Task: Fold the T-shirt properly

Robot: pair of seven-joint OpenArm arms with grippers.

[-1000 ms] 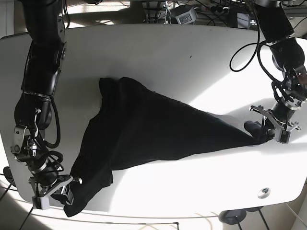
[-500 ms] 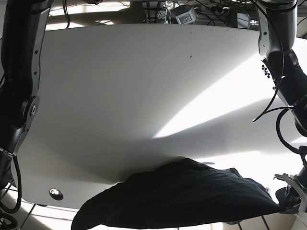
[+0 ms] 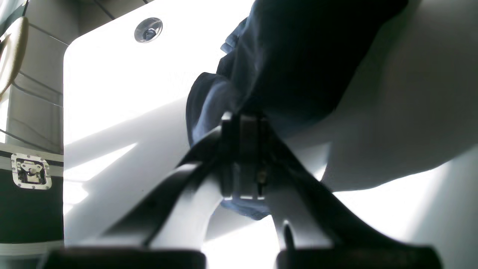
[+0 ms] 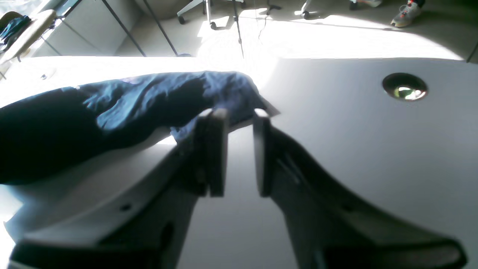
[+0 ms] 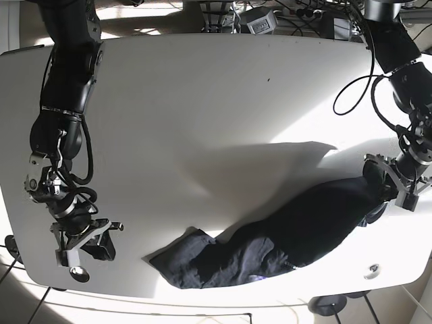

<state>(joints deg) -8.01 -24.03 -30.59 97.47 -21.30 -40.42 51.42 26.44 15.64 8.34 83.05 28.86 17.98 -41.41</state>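
The dark navy T-shirt (image 5: 283,236) lies bunched in a long strip along the table's front, from the lower middle up to the right. My left gripper (image 5: 386,189) is at the right edge, shut on the shirt's right end. In the left wrist view the jaws (image 3: 242,123) pinch the fabric (image 3: 298,56). My right gripper (image 5: 88,246) is open and empty at the front left corner, apart from the shirt. In the right wrist view its fingers (image 4: 240,116) stand apart, with the shirt's crumpled end (image 4: 112,108) just beyond the fingertips.
The white table (image 5: 202,101) has a cable hole near each front corner (image 5: 370,272) (image 5: 77,273). A black case (image 3: 30,194) stands beside the table. Cables and gear lie behind the far edge (image 5: 263,20).
The right gripper has let go of the shirt's corner and is now open. The shirt, earlier stretched between both grippers, now lies bunched toward the front right. The left gripper still holds it.
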